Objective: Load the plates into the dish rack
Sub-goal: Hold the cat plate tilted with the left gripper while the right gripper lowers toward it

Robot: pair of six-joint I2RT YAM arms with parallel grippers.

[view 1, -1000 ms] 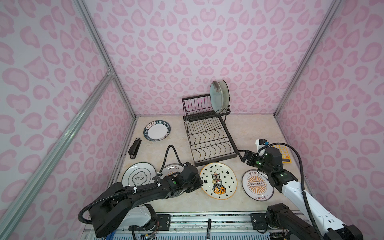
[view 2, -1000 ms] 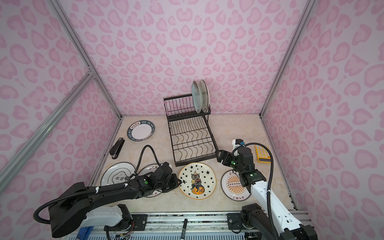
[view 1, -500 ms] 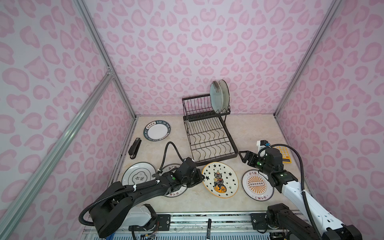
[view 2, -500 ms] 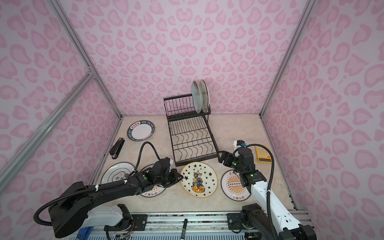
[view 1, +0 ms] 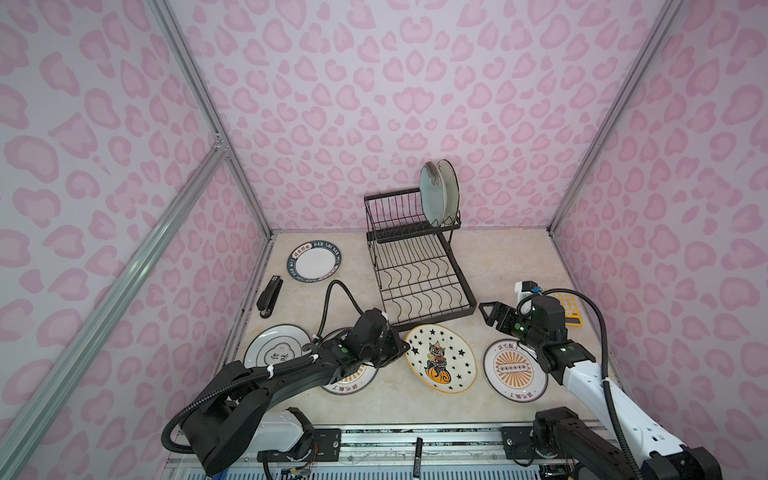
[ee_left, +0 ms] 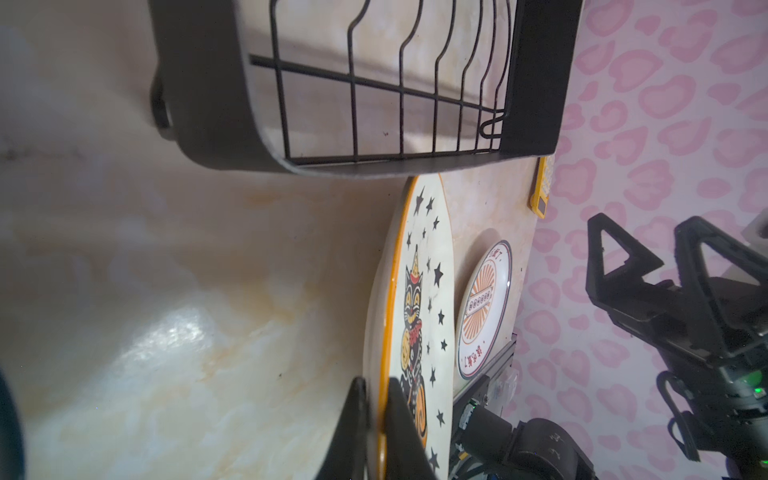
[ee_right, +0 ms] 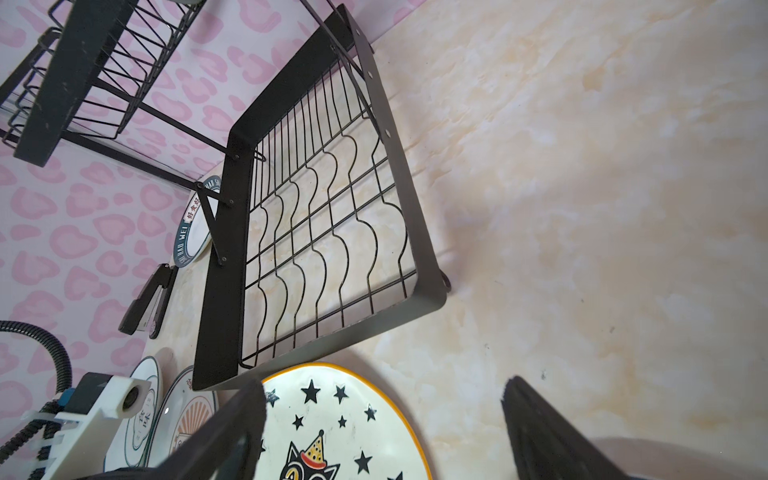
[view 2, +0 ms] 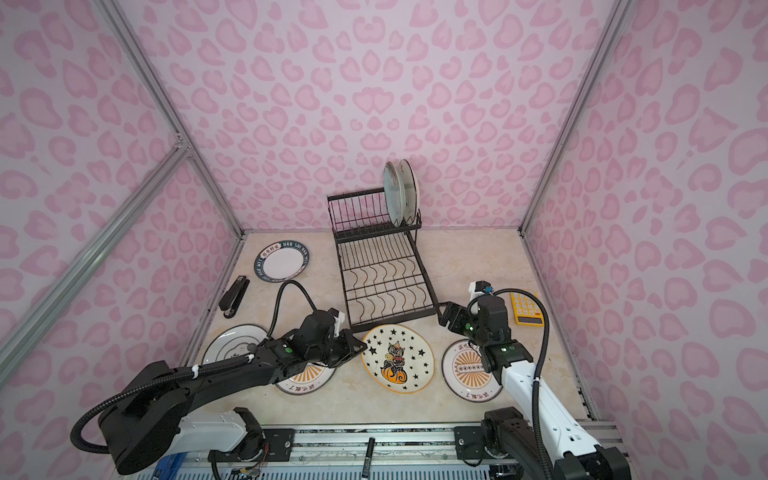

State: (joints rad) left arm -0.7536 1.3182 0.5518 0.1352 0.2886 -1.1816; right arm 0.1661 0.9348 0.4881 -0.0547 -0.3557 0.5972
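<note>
The star-and-cat plate [view 1: 440, 359] [view 2: 397, 359] lies just in front of the black wire dish rack [view 1: 436, 316] [view 2: 395, 318]. My left gripper [view 1: 405, 351] [ee_left: 376, 380] is shut on its left rim, one finger above and one below. My right gripper [view 1: 488, 311] [ee_right: 382, 386] hovers open to the right of the rack's front corner, holding nothing. Two plates [view 1: 438, 193] stand upright in the rack's upper tier. Flat on the table lie a dark-lettered plate [view 1: 316, 262], a white plate [view 1: 276, 351] and two orange-sunburst plates [view 1: 349, 380] [view 1: 515, 372], one of these last partly under my left arm.
A black stapler [view 1: 269, 297] lies by the left wall. A yellow calculator [view 1: 567, 307] sits behind my right wrist. A marker [view 1: 417, 455] rests on the front rail. Pink patterned walls close in three sides.
My left gripper has finished closing on the star-and-cat plate's rim, and the plate now tilts with its left rim lifted. The right arm has barely moved.
</note>
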